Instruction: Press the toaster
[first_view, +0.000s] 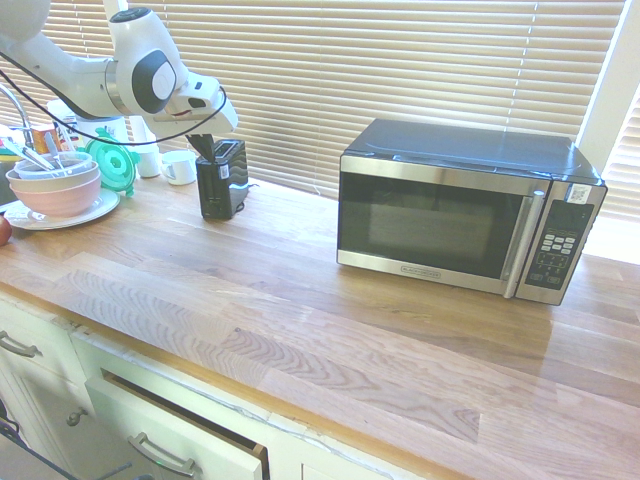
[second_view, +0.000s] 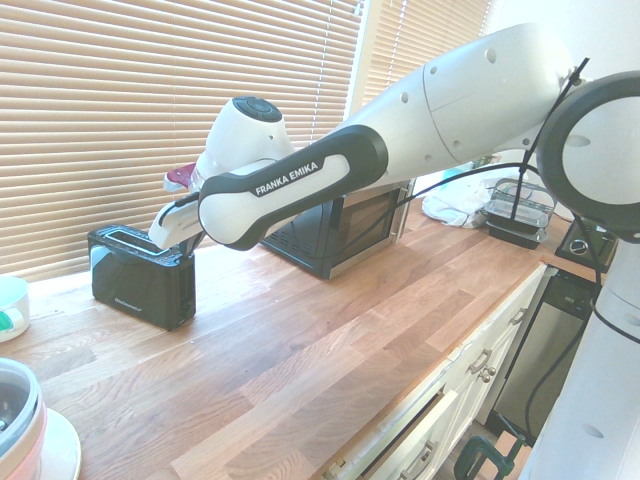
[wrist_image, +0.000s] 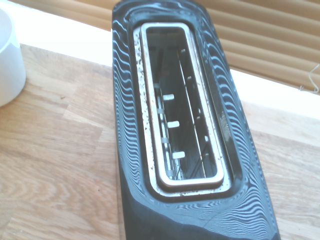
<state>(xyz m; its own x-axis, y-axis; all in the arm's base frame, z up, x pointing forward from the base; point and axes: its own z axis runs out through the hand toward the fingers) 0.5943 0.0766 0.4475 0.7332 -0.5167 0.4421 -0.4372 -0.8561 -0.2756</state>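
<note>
At the end effector's (first_view: 203, 142) fingertips, just below, stands the toaster (first_view: 222, 182)

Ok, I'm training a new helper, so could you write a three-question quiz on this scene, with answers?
1. True or false: the microwave has its door shut.
2. Multiple choice: which appliance is the gripper at?
a) microwave
b) toaster
c) kettle
3. Fill in the blank: the stacked bowls stand on a white ____.

Key: 1 true; 2 b; 3 plate
</note>
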